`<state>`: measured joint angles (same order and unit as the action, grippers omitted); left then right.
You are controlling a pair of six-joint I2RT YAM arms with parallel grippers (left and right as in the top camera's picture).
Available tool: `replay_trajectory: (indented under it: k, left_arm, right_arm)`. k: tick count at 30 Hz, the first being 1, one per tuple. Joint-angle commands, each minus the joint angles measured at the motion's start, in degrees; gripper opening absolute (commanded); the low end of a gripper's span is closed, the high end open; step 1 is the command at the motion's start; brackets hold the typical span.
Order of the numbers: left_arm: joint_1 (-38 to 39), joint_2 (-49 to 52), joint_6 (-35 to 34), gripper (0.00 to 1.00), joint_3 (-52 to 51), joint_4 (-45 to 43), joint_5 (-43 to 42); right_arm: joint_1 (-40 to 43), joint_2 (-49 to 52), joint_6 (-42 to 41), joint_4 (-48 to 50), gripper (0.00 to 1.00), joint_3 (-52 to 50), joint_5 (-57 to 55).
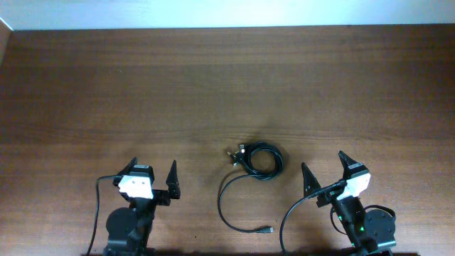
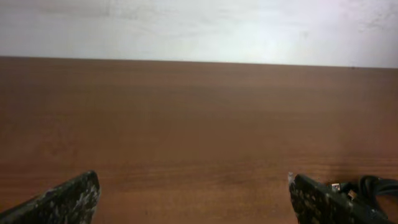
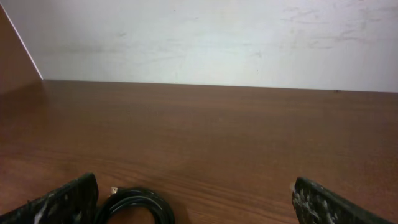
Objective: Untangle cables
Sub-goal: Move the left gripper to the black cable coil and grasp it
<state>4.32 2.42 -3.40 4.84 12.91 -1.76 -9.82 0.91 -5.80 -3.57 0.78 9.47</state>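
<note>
We open on the table (image 1: 213,78), a broad slab of dark reddish-brown wood with fine grain running side to side and a soft sheen. Behind it stands the wall (image 2: 199,25), flat white and faintly scuffed.

Down at the near edge we have the two arms. The left gripper (image 1: 154,168) sits with its jaws spread wide and nothing between them. Its two black, pointed, wedge-shaped fingers (image 2: 68,200) have speckled, worn inner faces, and there's a white housing behind them. The right gripper (image 1: 323,163) matches it, wide apart and empty too, angled slightly toward the centre. A tiny green light (image 1: 362,229) glows on its base.

Between them, nearer the right one, we find the cables (image 1: 263,161): thin, glossy black cord wound into a tight round coil. It lies flat on the wood, touching neither gripper. One strand peels off the coil's left side and sweeps toward us in a loose open arc, ending in a small plug (image 1: 267,230). At the coil's upper left we catch a little cluster of metallic plug ends (image 1: 236,151), too small to read.
</note>
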Motion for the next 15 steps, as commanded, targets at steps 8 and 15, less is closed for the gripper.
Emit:
replay_trajectory:
  k: [8, 15]
  left_arm:
    - [-0.35, 28.74, 2.38, 0.99, 13.46, -0.15, -5.64]
    - [-0.31, 52.59, 5.77, 0.99, 24.39, 3.48, -12.28]
  right_arm:
    - [0.20, -0.17, 0.02, -0.11, 0.99, -0.46, -0.72]
    - [0.20, -0.17, 0.02, -0.11, 0.99, -0.46, -0.72]
